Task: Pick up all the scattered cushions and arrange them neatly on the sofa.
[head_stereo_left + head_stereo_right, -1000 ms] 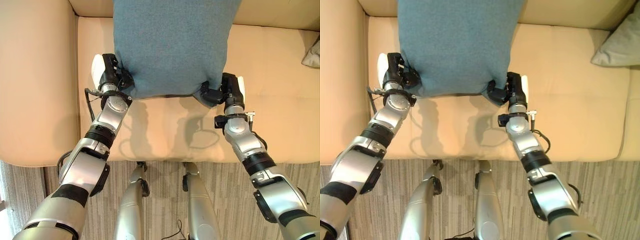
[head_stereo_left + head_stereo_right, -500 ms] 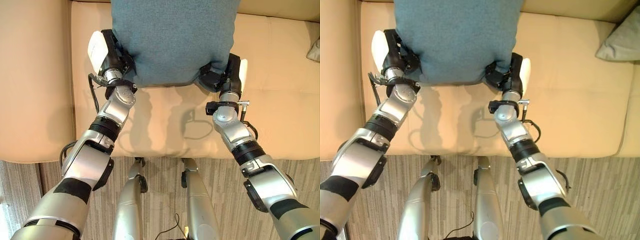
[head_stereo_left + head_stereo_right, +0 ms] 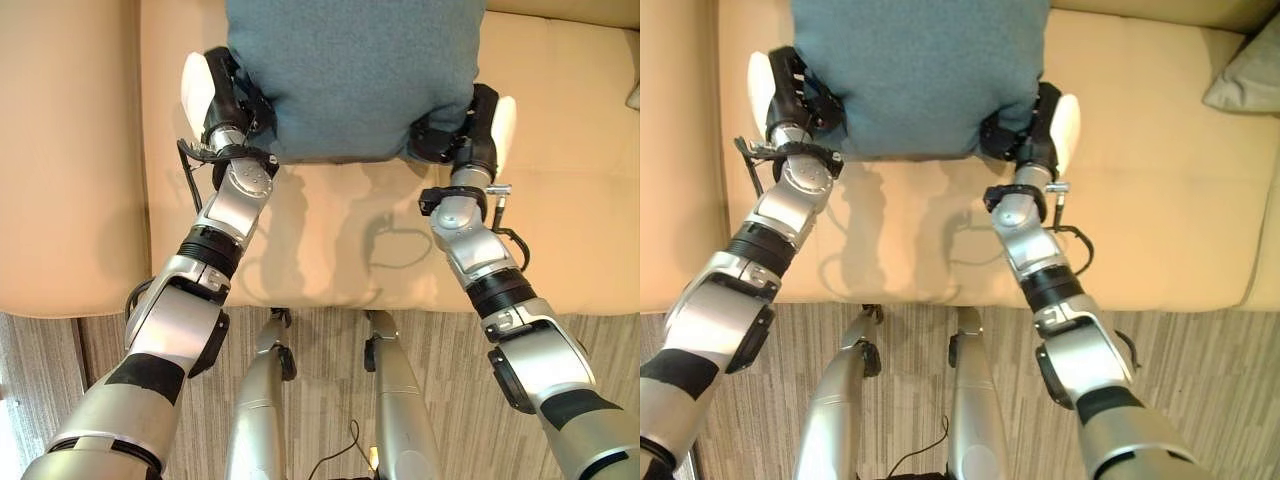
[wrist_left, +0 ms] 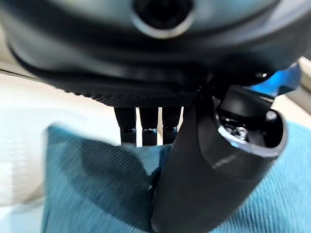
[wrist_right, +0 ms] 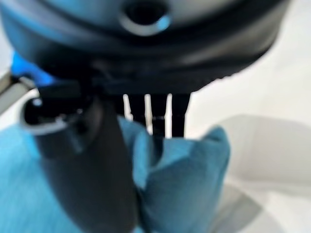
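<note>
Both hands pinch teal cushion [image 3: 350,70] corners | beige sofa [image 3: 330,250] | striped carpet [image 3: 320,400]

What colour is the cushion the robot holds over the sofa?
Plain teal-blue, no pattern: the cushion pinched by the left hand and right hand; clearest in the left eye view.
</note>
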Tool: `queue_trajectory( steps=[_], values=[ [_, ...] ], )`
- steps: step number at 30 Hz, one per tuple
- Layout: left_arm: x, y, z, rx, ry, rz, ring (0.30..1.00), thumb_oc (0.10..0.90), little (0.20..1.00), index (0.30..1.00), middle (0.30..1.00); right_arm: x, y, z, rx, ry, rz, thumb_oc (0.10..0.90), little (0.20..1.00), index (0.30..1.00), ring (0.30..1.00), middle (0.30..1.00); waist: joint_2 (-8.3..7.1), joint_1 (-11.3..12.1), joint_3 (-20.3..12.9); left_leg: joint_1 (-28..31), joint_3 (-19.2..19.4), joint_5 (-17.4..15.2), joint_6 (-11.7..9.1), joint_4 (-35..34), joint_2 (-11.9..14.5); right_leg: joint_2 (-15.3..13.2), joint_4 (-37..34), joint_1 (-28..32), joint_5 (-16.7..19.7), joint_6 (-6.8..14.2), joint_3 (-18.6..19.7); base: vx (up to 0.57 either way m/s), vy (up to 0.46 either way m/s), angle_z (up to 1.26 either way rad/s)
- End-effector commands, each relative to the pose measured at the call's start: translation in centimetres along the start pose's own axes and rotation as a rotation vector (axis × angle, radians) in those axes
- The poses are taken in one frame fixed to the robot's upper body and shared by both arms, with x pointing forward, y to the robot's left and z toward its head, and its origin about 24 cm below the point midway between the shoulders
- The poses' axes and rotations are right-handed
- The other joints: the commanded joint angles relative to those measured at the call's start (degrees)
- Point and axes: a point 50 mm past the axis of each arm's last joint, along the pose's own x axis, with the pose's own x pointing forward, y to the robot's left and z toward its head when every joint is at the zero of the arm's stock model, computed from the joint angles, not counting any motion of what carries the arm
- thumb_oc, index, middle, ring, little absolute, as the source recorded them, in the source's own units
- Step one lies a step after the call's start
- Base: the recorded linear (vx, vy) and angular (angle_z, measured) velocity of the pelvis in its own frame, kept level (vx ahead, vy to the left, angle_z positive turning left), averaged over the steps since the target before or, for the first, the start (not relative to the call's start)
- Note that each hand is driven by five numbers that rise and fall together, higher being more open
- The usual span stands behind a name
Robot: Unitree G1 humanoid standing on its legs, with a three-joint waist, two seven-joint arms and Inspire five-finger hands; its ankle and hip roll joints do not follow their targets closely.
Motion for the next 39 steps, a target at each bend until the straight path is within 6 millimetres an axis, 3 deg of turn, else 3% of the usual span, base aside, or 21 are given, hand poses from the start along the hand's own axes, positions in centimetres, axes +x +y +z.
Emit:
queue_trajectory(
  steps=[1, 3, 5, 8, 12, 15, 21, 27, 32, 36, 39],
  values=[
    [0.1, 0.9, 7.7, -0.152, -0.239, 0.023, 0.900, 0.800, 0.900, 0.900, 0.900, 2.4, -5.1, 4.8, 0.043, -0.187, -0.204, 0.800, 0.900, 0.900, 0.900, 0.900, 2.34, 0.2, -5.7, 0.7, -3.6, -12.1, 0.6, 3.8, -2.3, 1.5, 1.8, 2.1, -7.5, -1.9, -4.0, 0.00, 0.000, 0.00],
    [0.7, 1.8, 7.0, -0.175, -0.184, 0.015, 0.900, 0.800, 0.900, 0.900, 0.900, 2.5, -6.3, 3.7, 0.072, -0.139, -0.234, 0.800, 0.900, 0.900, 0.900, 0.900, 2.61, 0.3, -5.8, 0.8, -3.8, -11.9, 0.6, 3.6, -2.4, 1.6, 1.9, 2.0, -7.6, -1.9, -4.1, 0.00, 0.000, 0.00],
    [1.3, 4.3, 7.0, -0.232, -0.216, 0.017, 0.900, 0.800, 0.900, 0.900, 0.900, 2.7, -7.6, 3.1, 0.099, -0.115, -0.257, 0.800, 0.900, 0.900, 0.900, 0.900, 3.14, 0.7, -5.6, 0.9, -3.9, -11.9, 0.6, 3.4, -2.6, 1.5, 2.0, 2.0, -7.7, -1.8, -4.1, 0.00, 0.000, 0.00],
    [0.8, 9.5, 8.8, -0.321, -0.429, 0.063, 0.900, 0.800, 0.900, 0.900, 0.900, 2.6, -9.0, 2.4, 0.154, -0.119, -0.270, 0.800, 0.900, 0.900, 0.900, 0.900, 3.91, 1.6, -6.0, 1.0, -4.0, -12.1, 0.7, 3.3, -3.0, 1.3, 1.8, 2.3, -7.6, -1.7, -4.3, 0.04, -0.006, 0.01],
    [1.1, 13.1, 9.2, -0.310, -0.509, 0.110, 0.900, 0.800, 0.900, 0.900, 0.900, 2.8, -9.4, 3.7, 0.301, -0.183, -0.261, 0.800, 0.900, 0.900, 0.900, 0.900, 4.52, 2.6, -7.6, 1.0, -3.8, -12.2, 0.7, 3.5, -3.0, 1.1, 1.9, 2.4, -8.1, -1.7, -4.0, 0.05, 0.007, 0.01],
    [1.3, 13.7, 9.7, -0.342, -0.521, 0.125, 0.900, 0.800, 0.900, 0.900, 0.900, 2.9, -9.4, 4.3, 0.326, -0.204, -0.268, 0.800, 0.900, 0.900, 0.900, 0.900, 4.57, 2.6, -7.6, 0.9, -3.9, -12.2, 0.6, 3.5, -3.0, 1.0, 2.0, 2.4, -8.1, -1.7, -4.1, 0.03, -0.008, 0.04],
    [2.6, 13.8, 10.1, -0.369, -0.450, 0.173, 0.900, 0.800, 0.900, 0.900, 0.900, 2.1, -9.1, 5.8, 0.595, -0.217, -0.282, 0.800, 0.900, 0.900, 0.900, 0.900, 3.99, 2.0, -8.6, 1.0, -4.1, -12.4, 0.4, 3.7, -2.9, 0.9, 1.9, 3.0, -8.3, -1.5, -4.9, 0.04, 0.004, 0.07],
    [3.4, 12.7, 7.9, -0.233, -0.339, 0.210, 0.900, 0.800, 0.900, 0.900, 0.900, 1.2, -10.8, 4.5, 0.683, -0.229, -0.312, 0.800, 0.900, 0.900, 0.900, 0.900, 2.22, 0.7, -9.1, 1.0, -4.5, -13.1, 0.5, 4.1, -2.6, 1.0, 2.1, 3.1, -8.6, -1.5, -5.2, 0.03, 0.002, 0.01],
    [3.6, 12.3, 6.7, -0.167, -0.291, 0.221, 0.900, 0.800, 0.900, 0.900, 0.900, 0.5, -11.4, 3.2, 0.631, -0.236, -0.309, 0.800, 0.900, 0.900, 0.900, 0.900, 1.41, 0.2, -9.2, 0.8, -4.5, -13.3, 0.6, 4.3, -2.3, 1.0, 2.4, 2.9, -8.7, -1.4, -5.4, 0.00, 0.000, 0.00],
    [3.8, 12.4, 5.4, -0.111, -0.239, 0.235, 0.900, 0.800, 0.900, 0.900, 0.900, 0.5, -10.7, 2.9, 0.660, -0.216, -0.244, 0.800, 0.900, 0.900, 0.900, 0.900, 0.67, 0.2, -8.9, 0.6, -4.5, -13.5, 0.6, 4.7, -2.1, 1.1, 2.6, 2.5, -8.7, -1.6, -5.5, 0.00, 0.000, 0.00],
    [3.9, 12.7, 4.8, -0.077, -0.224, 0.237, 0.900, 0.800, 0.900, 0.900, 0.900, 0.2, -9.4, 3.0, 0.686, -0.217, -0.099, 0.800, 0.900, 0.900, 0.900, 0.900, 0.12, 0.2, -8.4, 0.4, -4.3, -13.4, 0.5, 5.0, -1.7, 1.1, 2.6, 2.4, -8.5, -1.6, -5.5, 0.00, 0.000, 0.00]
  ],
)
